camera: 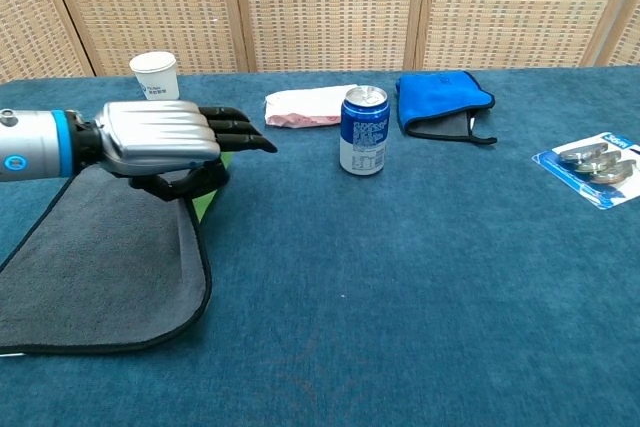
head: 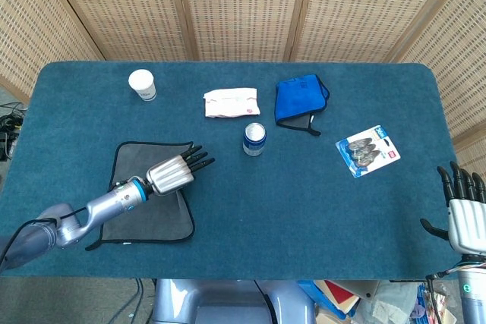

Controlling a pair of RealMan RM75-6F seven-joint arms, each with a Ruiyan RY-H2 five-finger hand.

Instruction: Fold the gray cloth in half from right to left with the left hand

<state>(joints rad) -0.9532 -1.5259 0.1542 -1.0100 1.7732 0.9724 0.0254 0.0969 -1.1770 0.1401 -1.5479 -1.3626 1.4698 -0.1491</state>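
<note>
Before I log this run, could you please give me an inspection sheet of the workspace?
Surface: blue carpeted table, flat.
Job's things: gray cloth at the front left, its right edge lifted and drawn leftward; green underside showing under the hand in the chest view.
Clutter: paper cup, white packet, soda can, blue pouch, blister pack.
Hands: left hand pinches the cloth's right edge; right hand open beyond the table's right front corner.
Cables: bundle off the left edge.
Surroundings: woven screen panels behind.
</note>
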